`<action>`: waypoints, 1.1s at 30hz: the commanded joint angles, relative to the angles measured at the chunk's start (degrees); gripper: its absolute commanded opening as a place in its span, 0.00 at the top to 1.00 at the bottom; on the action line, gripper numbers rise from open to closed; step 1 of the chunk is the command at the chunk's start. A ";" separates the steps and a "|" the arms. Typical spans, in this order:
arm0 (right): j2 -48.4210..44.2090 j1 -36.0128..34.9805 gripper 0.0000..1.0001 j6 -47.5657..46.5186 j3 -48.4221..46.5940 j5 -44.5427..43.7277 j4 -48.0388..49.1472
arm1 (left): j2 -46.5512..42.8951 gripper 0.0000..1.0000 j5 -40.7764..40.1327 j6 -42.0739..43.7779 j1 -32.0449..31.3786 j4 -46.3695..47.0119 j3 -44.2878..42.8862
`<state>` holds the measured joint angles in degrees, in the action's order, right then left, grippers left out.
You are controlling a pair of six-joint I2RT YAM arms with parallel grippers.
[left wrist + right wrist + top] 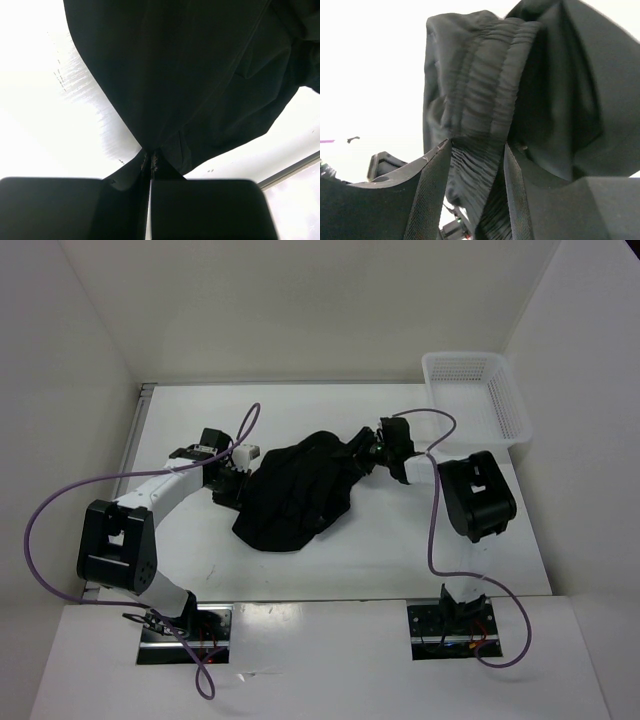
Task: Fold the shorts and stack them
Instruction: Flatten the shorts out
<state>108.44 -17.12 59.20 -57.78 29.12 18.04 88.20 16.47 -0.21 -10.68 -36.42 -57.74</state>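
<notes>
Left arm (pixel 150 495), white and black, is stretched from the near-left base toward mid-table. A purple cable (pixel 60 502) is looped on its outer side.

Left gripper (pixel 238 462) is set at the left edge of the black soft-fabric shorts (pixel 300 490). In the left wrist view, the left gripper (pixel 150 161) is seen with jaws pressed almost together. A thin fold of the shorts (pixel 190 75) is pinched at the tips, and the cloth is fanned out from the pinch point over the bright table surface.

Shorts are bunched in a crumpled heap at the middle of the white tabletop (pixel 400 550), between the two grippers and not laid flat. The fold in the left gripper is lifted clear of the table.

Right gripper (pixel 375 448) is placed at the far-right corner of the heap. In the right wrist view, the right gripper (pixel 477 150) is closing on the gathered elastic waistband (pixel 485 85). The band lies between the two fingers (pixel 430 190), and the rest of the shorts (pixel 570 100) is draped behind and to the right.

White plastic mesh basket (pixel 512 410) is seated at the far-right corner of the table, apart from the shorts and just beyond the right arm (pixel 478 495).
</notes>
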 commanded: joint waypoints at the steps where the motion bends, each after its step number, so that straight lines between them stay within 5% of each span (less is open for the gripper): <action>1: 3.44 -0.10 0.49 0.30 -1.11 -1.01 3.40 | -1.81 1.00 -0.21 0.21 0.31 0.13 0.43; 8: 7.30 -0.10 0.58 0.65 -2.59 -0.48 9.28 | -1.81 1.00 -0.82 0.21 0.83 0.74 0.43; 14: 9.43 -0.10 1.00 -4.17 -8.83 0.68 9.91 | -1.28 1.00 -4.15 0.21 0.83 2.75 -0.62; 17: 7.05 -0.10 1.00 -10.67 -14.71 -1.26 2.63 | -1.28 1.00 -8.11 0.21 2.85 4.17 -4.74; 27: 1.78 10.35 1.00 -22.72 -47.66 1.81 -19.18 | 4.96 1.00 -14.09 0.21 9.79 4.17 -40.68; 33: -8.14 12.03 1.00 -29.29 -46.65 4.71 -20.50 | 3.83 1.00 -15.41 0.21 10.33 1.71 -49.05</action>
<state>107.13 -4.89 36.40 -103.81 32.36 -0.12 93.03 4.51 -0.23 -1.41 -32.18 -105.34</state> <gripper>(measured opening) 0.010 0.003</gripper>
